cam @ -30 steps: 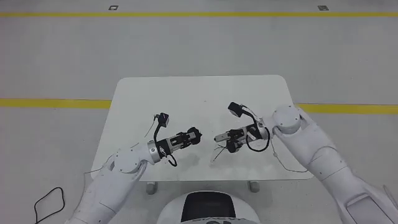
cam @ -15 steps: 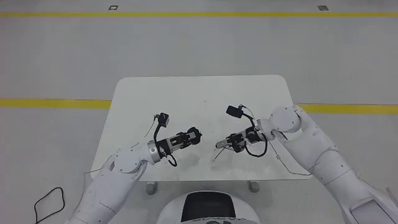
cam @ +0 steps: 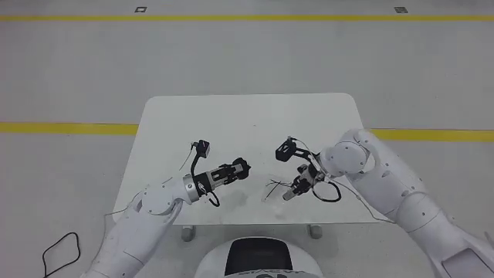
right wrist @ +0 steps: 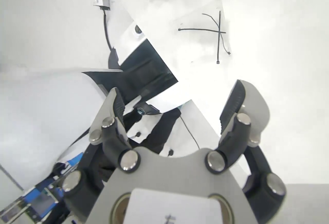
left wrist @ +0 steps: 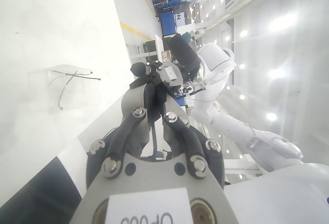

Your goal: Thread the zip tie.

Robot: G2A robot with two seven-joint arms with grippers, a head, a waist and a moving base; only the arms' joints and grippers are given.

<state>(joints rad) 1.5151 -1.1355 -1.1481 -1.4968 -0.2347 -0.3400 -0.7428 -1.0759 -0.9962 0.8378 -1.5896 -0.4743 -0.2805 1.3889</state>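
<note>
The right gripper (right wrist: 177, 93) hangs released, jaws wide, above the tabletop (right wrist: 270, 3) near its front edge. Near it, three black zip ties (right wrist: 219, 32) lie crossed in a clear shallow tray (right wrist: 198, 10). They look light, thin and springy. Lying flat, one is probably best pinched mid-strap, where it rides over another. The left gripper (left wrist: 151, 86) is clenched, well apart.

There the left gripper (cam: 240, 167) (left wrist: 153, 96) sat pinched shut, arm bent inward; the right gripper (cam: 287, 194) (right wrist: 176, 88) gaped wide, wrist tipped downward, the two apart.
</note>
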